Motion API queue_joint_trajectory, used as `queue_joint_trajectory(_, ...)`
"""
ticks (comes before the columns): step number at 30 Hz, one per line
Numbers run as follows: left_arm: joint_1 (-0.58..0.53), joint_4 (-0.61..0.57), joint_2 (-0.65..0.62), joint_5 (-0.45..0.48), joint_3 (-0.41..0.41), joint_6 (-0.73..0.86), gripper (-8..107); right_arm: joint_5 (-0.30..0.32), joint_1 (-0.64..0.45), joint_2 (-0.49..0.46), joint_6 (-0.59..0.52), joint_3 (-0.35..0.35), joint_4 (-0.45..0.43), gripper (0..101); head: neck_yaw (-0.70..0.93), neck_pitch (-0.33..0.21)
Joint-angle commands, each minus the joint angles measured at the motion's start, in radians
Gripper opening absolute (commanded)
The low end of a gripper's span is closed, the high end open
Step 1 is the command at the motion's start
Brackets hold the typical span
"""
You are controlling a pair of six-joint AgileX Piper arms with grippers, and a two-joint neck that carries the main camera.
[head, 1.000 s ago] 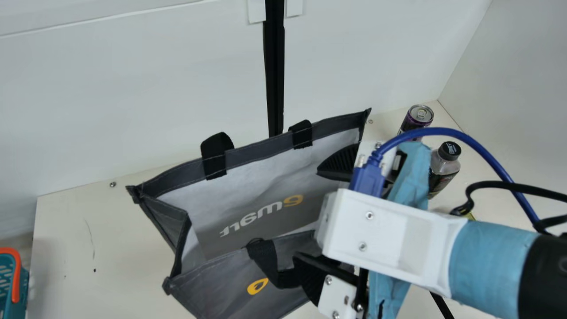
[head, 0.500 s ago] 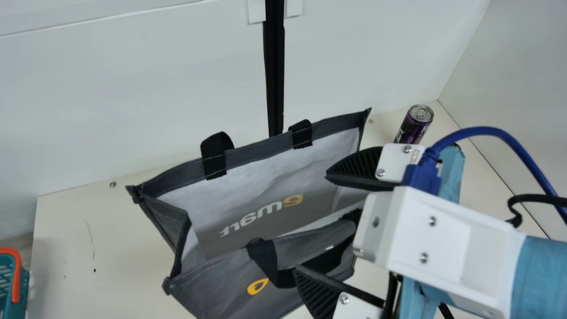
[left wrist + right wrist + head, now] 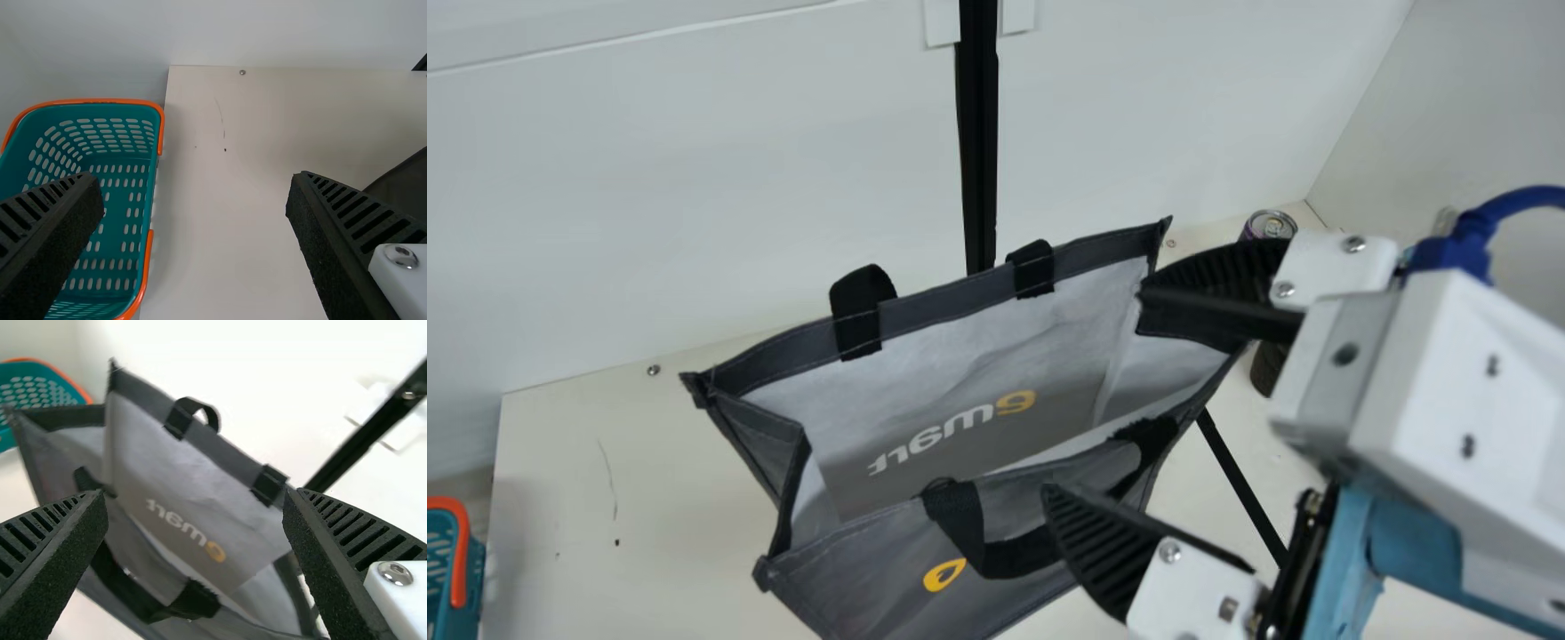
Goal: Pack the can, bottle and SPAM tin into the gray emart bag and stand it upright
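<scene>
main view: from where i'm standing, the gray emart bag (image 3: 951,307) is upright on the cream table (image 3: 649,480), mouth gaping toward the camera. one black handle (image 3: 856,324) loops up at the far rim, and the near handle (image 3: 1009,553) droops over the front wall, close to a yellow mark (image 3: 943,575).

the right gripper (image 3: 1095,391) is at the bag's right end, its two ribbed fingers spread wide with nothing between the pads. the upper finger overlaps that end's rim, the lower one is in front of the near wall; i can't tell whether either is touching the cloth. the can (image 3: 1269,225) is on the table beyond the upper finger, only its top peeking out. a dark rounded thing (image 3: 1267,367) shows under that finger, too hidden to name.

in the left wrist view, the left gripper (image 3: 193,187) is wide open too, holding nothing. a teal basket (image 3: 130,167) with orange trim is beside the table's edge, partly behind one of its fingers.
</scene>
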Motion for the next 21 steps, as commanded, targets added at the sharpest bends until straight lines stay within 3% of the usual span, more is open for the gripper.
queue_joint_trajectory(1, 0.0, 0.0, 0.0, 0.0, 0.0, 0.0, 90, -0.001, -0.026, 0.004, 0.007, -0.014, -0.002, 95, -0.001, -0.023)
queue_joint_trajectory(21, 0.0, 0.0, 0.0, 0.0, 0.0, 0.0, 90, -0.001, -0.32, 0.042, 0.049, -0.069, 0.024, 95, -0.001, -0.023)
